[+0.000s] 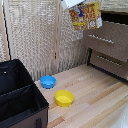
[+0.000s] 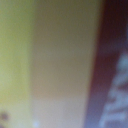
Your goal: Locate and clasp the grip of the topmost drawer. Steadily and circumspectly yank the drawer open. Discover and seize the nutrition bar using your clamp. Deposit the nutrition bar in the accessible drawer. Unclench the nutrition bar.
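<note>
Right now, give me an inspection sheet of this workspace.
Surface: light wooden floor.
Job's things: topmost drawer pulled open; nutrition bar held in the air above its front edge.
Clutter: blue bowl and yellow bowl on the floor, apart; black bin at the exterior view's left.
Gripper: mostly out of frame; jaws partly visible, the bar hangs from it.
Cables: nothing seen.
Surroundings: woven screen behind; lower drawer shut.

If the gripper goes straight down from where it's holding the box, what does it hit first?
Probably the open top drawer. The gripper is mostly out of frame, holding the box above the drawer's left end in the exterior view. Depth is unclear, so the box may pass in front and reach the floor.
</note>
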### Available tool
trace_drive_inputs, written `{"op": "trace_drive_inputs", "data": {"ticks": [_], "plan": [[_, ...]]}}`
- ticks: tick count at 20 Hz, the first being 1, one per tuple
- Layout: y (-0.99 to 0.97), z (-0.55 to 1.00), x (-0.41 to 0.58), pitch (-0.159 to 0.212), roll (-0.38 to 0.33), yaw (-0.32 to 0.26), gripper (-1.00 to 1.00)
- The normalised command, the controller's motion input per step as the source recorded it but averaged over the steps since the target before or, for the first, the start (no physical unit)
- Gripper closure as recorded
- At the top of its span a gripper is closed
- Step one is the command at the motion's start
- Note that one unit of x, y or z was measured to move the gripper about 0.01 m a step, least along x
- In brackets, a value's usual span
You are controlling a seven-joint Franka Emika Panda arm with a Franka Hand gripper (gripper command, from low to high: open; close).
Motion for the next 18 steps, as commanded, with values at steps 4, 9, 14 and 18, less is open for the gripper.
{"op": "trace_drive_inputs", "data": {"ticks": [4, 9, 14, 18], "plan": [[-0.47, 0.99, 0.550, 0.063, 0.000, -0.085, 1.00], [-0.55, 0.98, 0.516, 0.071, 0.000, -0.115, 1.00], [-0.64, 0.91, 0.396, 0.121, 0.000, -0.119, 1.00], [-0.74, 0.88, 0.304, 0.128, 0.004, -0.102, 1.00]]}}
